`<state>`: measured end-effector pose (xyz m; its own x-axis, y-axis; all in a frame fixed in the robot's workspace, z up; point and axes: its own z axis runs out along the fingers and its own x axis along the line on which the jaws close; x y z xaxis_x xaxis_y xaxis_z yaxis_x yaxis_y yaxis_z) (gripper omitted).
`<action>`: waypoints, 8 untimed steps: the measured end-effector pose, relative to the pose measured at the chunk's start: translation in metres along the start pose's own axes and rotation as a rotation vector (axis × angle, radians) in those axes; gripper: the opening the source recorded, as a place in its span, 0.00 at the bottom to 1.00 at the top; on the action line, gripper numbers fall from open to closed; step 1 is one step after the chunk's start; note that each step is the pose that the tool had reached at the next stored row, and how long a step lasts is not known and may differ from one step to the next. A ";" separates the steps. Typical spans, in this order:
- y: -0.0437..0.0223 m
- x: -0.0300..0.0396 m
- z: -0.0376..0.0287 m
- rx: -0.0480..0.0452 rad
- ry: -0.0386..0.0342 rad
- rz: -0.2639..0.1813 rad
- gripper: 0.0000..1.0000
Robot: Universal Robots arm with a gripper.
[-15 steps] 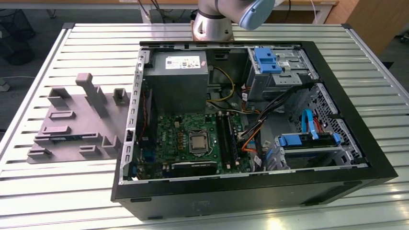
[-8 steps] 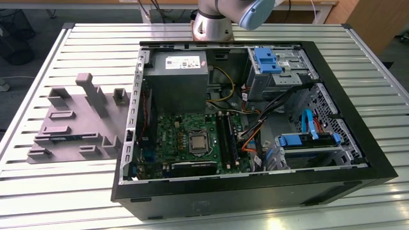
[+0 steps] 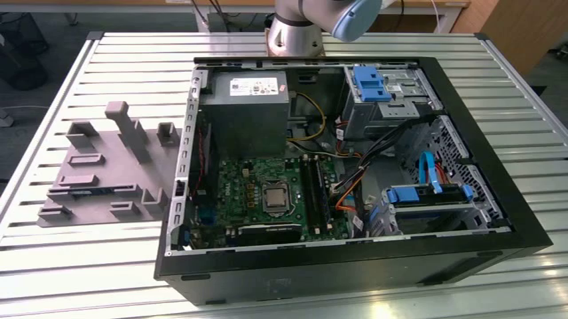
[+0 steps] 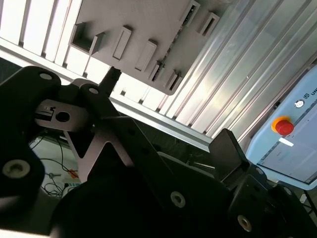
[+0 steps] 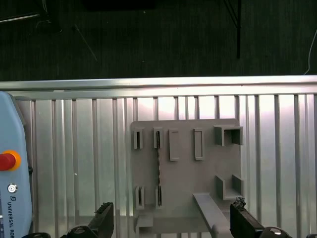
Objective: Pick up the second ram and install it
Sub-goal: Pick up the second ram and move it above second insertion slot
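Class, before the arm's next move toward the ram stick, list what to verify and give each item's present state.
1. The end effector open and empty: ok.
2. The ram stick on edge in the grey holder: ok.
3. The end effector touching the ram stick: not ok, it hangs above the holder.
4. The computer case open on top: ok.
5. The motherboard slots free: cannot tell.

You've got a white label [image 3: 255, 87] on the grey PSU [image 3: 249, 136] in the exterior view; print's too small to make out. The pale blue pendant [image 5: 12, 129] carries dark lettering [image 5: 11, 218] near its red button [image 5: 5, 161] in both wrist views.
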<state>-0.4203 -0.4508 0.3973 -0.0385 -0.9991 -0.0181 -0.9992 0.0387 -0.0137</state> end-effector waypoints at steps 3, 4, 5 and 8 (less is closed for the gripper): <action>0.0000 0.0000 0.0005 -0.0001 -0.0001 0.000 0.99; 0.0000 0.0000 0.0007 0.0000 -0.0002 0.000 0.99; 0.0000 0.0000 0.0009 0.0000 -0.0002 0.000 0.99; 0.0000 0.0000 0.0015 0.0000 -0.0004 0.000 0.99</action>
<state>-0.4203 -0.4508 0.3958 -0.0385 -0.9991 -0.0184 -0.9992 0.0388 -0.0137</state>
